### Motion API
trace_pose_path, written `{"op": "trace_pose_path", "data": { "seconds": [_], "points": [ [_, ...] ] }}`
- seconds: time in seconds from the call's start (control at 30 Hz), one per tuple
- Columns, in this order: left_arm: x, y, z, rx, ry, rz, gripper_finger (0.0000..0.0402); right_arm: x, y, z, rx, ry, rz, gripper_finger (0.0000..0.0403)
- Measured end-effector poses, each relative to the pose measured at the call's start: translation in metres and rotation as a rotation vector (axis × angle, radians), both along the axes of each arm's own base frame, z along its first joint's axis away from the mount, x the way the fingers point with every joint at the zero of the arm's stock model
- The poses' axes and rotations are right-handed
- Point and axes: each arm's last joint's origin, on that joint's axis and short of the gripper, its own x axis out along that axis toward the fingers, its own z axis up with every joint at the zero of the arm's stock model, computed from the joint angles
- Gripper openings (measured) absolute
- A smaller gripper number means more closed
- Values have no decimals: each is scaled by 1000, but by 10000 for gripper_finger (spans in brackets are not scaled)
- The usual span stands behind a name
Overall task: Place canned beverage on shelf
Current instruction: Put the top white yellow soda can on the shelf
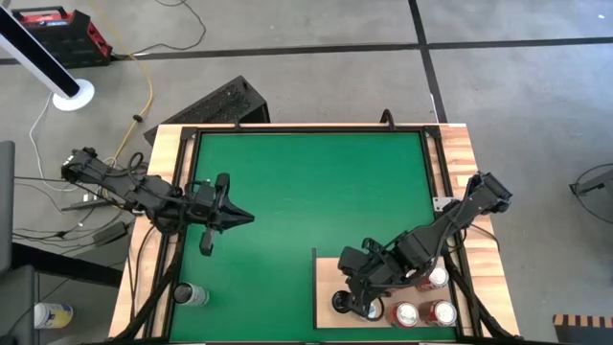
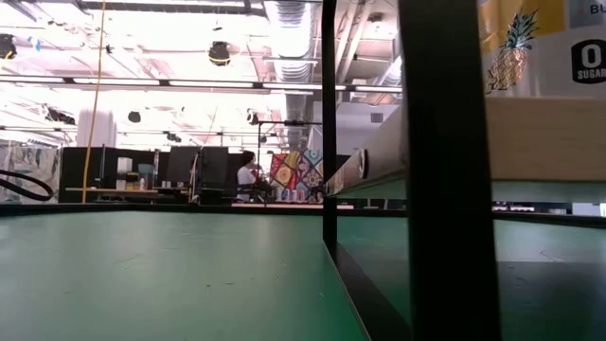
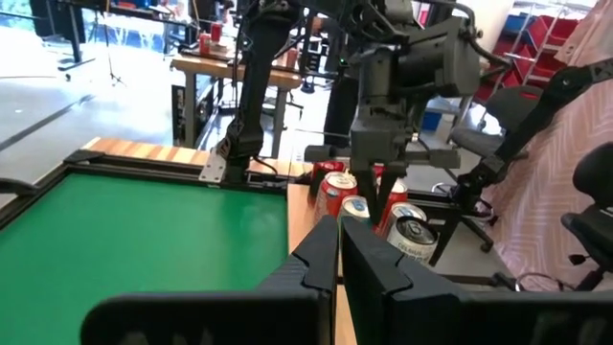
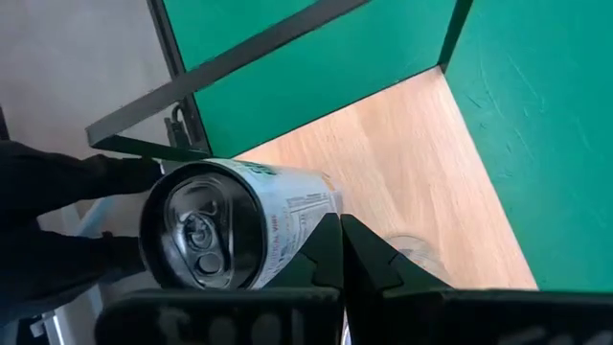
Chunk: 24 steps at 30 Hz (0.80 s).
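While the closed right claw hides part of the shelf, the left claw hangs shut.

Shut right claw beside a can above the shelf.

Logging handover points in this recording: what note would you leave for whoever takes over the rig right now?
Left hand: shut, empty, over the green mat.
Right hand: shut, empty, above the shelf, beside a white can it is not gripping.
Three red cans stand at the shelf's right end.
One silver can sits off the shelf, by the mat's left near corner.
Left to do: shelve the silver can; check the white can's placement.
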Motion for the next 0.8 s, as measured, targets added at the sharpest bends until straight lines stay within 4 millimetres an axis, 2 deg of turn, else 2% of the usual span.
{"op": "trace_pose_path", "data": {
  "seconds": [0.8],
  "points": [
    [0, 0, 0, 3, 0, 7, 0, -4, 13, 1, 67, -1, 44, 18]
  ]
}}
